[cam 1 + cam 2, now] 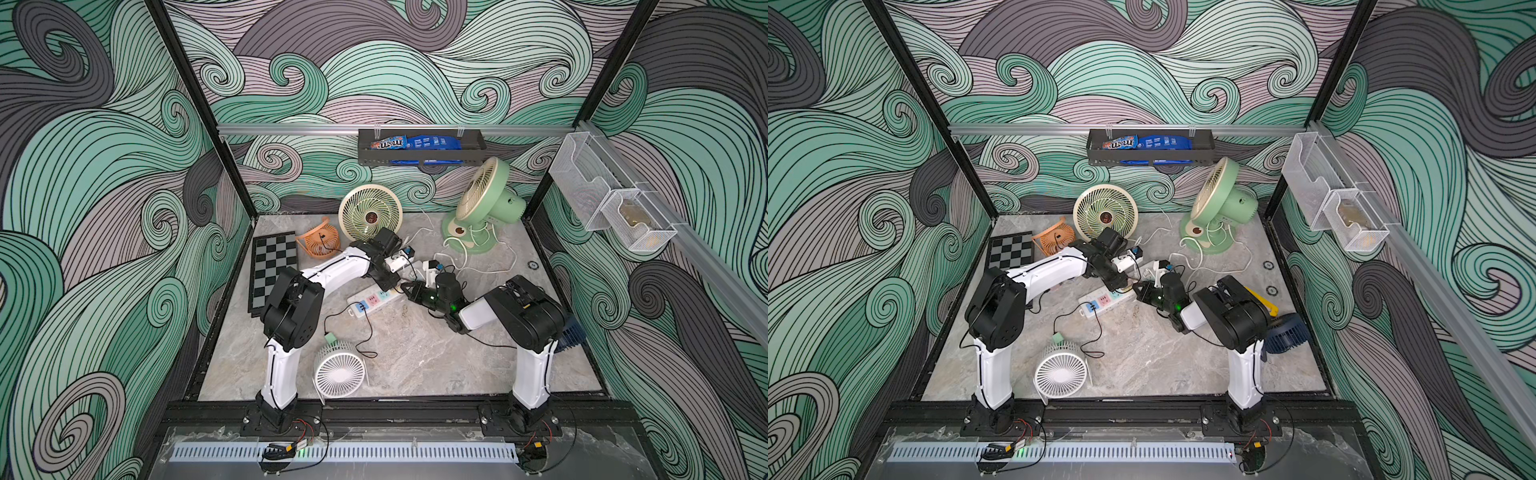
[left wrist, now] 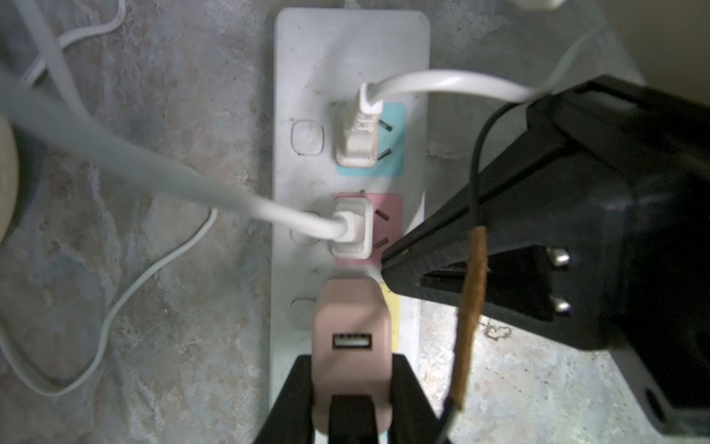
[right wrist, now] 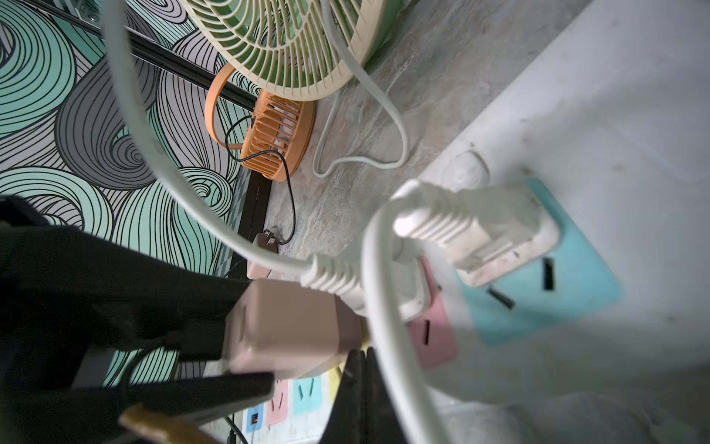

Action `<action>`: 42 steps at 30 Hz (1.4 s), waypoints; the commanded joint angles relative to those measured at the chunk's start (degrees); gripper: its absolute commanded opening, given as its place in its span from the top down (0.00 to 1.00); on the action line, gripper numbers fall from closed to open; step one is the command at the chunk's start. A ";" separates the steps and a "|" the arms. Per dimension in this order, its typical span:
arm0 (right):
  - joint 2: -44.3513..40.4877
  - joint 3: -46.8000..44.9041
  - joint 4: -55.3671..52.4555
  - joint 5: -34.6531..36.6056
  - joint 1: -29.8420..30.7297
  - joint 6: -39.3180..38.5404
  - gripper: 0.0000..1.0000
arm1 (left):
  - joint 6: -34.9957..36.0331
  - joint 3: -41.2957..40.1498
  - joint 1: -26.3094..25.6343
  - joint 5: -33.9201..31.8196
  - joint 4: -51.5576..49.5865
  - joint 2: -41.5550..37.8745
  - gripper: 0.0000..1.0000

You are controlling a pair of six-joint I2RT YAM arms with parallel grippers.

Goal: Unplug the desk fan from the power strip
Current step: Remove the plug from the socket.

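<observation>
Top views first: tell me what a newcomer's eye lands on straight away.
The swirling green-and-grey wave walls dominate, ringing a marble tabletop littered with small fans, the green desk fan upright at the back. At the centre both arms meet over the power strip: the left gripper clamps a pink USB adapter plugged into it, and the shut right gripper sets its tip beside the pink socket.

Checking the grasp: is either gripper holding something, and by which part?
The left gripper clamps the pink USB adapter by its sides; the shut right gripper holds nothing.
</observation>
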 commanded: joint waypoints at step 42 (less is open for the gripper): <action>-33.93 -4.09 -27.99 1.72 -3.42 -12.32 0.97 | -2.85 12.03 -1.75 11.59 -7.62 -2.11 1.00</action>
